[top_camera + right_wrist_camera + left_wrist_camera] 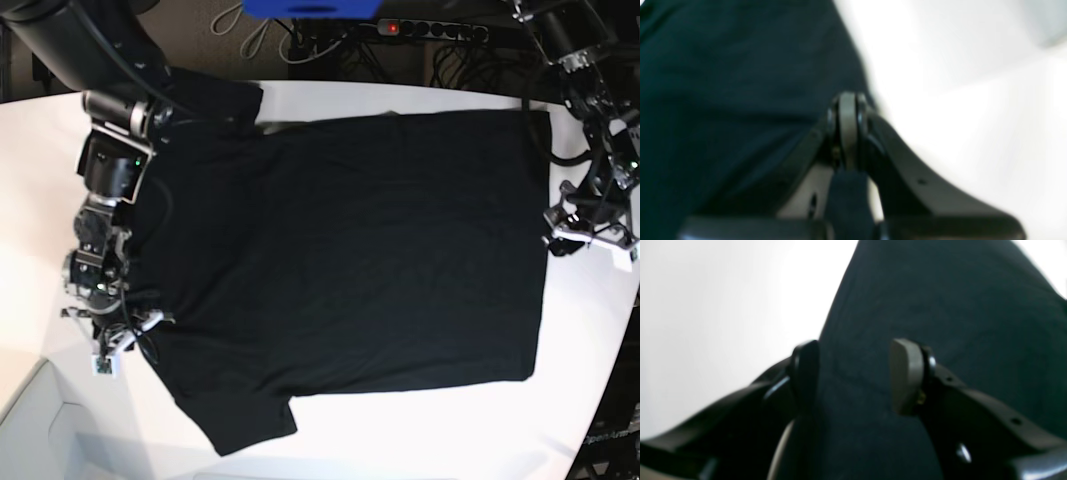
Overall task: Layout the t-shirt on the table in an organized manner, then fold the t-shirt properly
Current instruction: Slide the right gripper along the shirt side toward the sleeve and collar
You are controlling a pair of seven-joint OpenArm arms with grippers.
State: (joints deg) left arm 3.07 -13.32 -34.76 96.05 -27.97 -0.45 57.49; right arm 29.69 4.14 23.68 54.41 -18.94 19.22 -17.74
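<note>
A power strip [432,30] and cables [262,28] lie beyond the counter [420,440]. The black t-shirt [345,265] lies spread flat, plain side up. The right claw [847,133] is clamped on fabric; the left claw [853,376] straddles the hem, apart.

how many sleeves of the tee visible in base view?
2. One sleeve lies at the top left, partly under the right arm. The other sleeve sticks out at the bottom left. Both are on the t-shirt, spread on the table.

t-shirt [340,260] flat on table [420,440], between both arms
</note>
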